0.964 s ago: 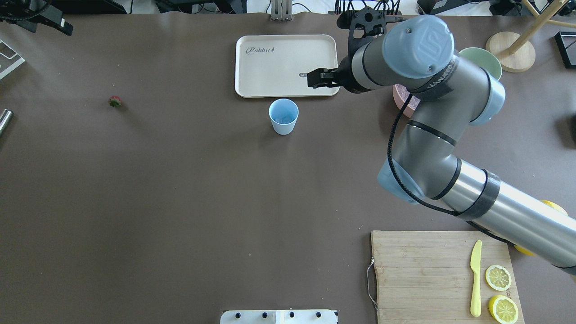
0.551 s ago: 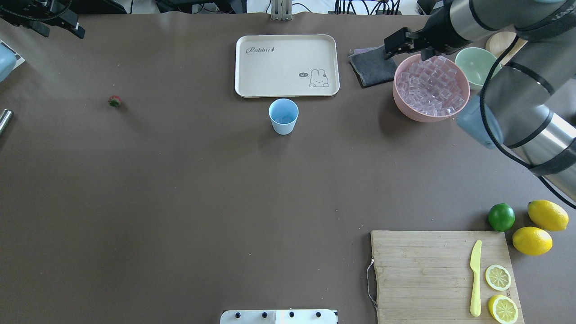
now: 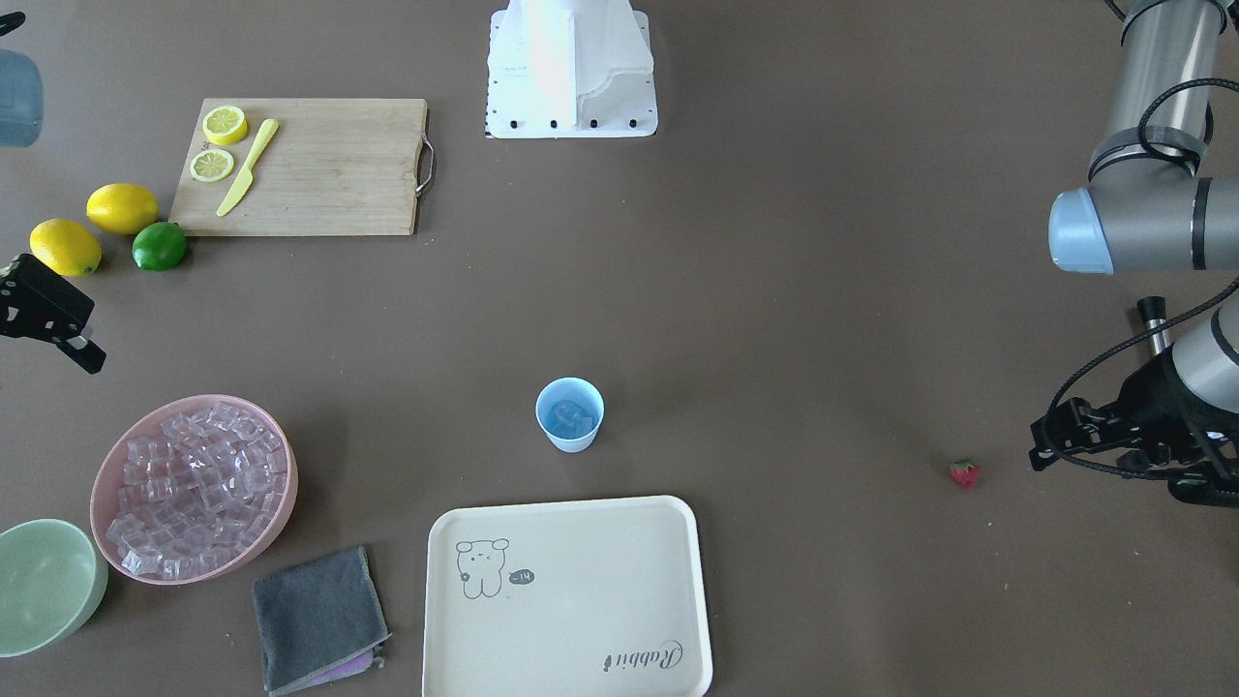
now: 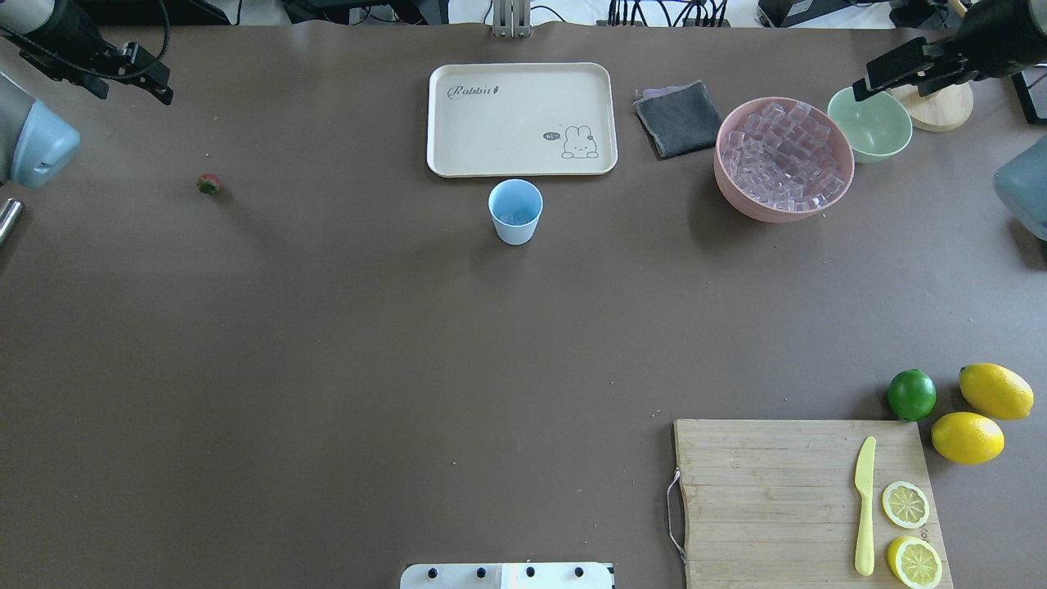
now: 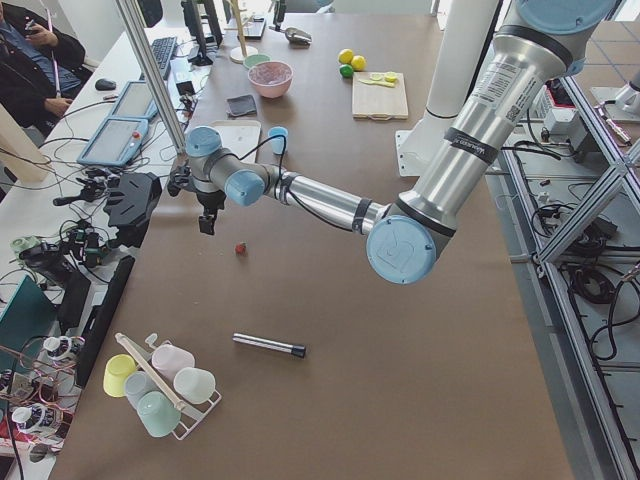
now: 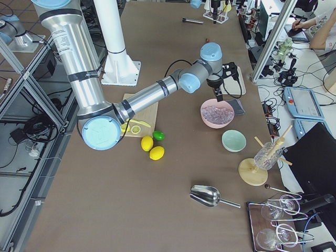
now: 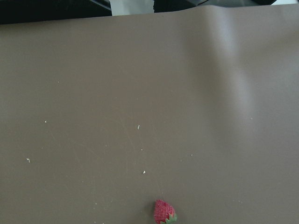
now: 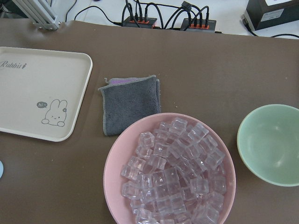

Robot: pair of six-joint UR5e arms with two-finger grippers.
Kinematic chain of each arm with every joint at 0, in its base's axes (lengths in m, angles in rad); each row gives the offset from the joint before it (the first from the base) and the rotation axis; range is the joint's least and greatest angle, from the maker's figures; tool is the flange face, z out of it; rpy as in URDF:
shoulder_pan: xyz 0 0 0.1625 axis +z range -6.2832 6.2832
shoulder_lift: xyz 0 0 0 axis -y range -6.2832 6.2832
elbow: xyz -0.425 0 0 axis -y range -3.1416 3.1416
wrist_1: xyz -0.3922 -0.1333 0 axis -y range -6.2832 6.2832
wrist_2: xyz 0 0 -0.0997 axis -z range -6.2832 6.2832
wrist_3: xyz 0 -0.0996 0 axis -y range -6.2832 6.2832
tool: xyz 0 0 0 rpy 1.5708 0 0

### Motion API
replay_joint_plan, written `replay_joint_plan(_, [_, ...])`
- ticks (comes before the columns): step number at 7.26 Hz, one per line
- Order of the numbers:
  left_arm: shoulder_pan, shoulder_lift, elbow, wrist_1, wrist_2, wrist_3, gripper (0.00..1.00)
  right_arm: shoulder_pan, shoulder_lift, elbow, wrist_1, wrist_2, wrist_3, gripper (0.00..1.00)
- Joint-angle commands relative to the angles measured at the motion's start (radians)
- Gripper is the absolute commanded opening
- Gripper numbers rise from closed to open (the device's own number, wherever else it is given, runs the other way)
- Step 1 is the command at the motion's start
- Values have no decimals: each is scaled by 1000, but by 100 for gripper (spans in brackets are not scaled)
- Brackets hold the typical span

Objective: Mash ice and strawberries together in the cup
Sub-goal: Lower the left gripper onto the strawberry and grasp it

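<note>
glossy clear ice (image 8: 175, 172), wooden board (image 4: 793, 491), matt tabletop (image 4: 327, 368)

Quick tally, as counted: one strawberry (image 4: 208, 184), one light-blue cup (image 4: 515, 231), one cream tray (image 4: 520, 119), one grey cloth (image 4: 677, 119), one pink bowl (image 4: 757, 212), one mint-green bowl (image 4: 871, 124), two whole lemons (image 4: 995, 391), one lime (image 4: 911, 394), two lemon slices (image 4: 905, 505), one yellow knife (image 4: 865, 507), one wooden cutting board (image 4: 769, 499). The ice cubes (image 4: 785, 151) can't be counted, way too many.

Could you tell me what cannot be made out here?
Ice count in the cup: too small, front view.
Left gripper, open or shut: dark and small, overhead view.
Right gripper: partly cut off by the front view's left edge.
Strawberry leaves: cut by left wrist view's bottom edge.
</note>
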Motion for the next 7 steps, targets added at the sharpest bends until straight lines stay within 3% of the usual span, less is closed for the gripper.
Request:
replay_joint_plan(1, [41, -2, 41, -4, 15, 0, 98, 54, -41, 10, 3, 25, -52, 100])
replay_joint_plan(5, [102, -36, 197, -136, 15, 0, 98, 74, -93, 36, 6, 13, -79, 100])
replay_joint_plan(7, [139, -48, 211, -136, 68, -2, 97, 77, -116, 55, 6, 13, -80, 100])
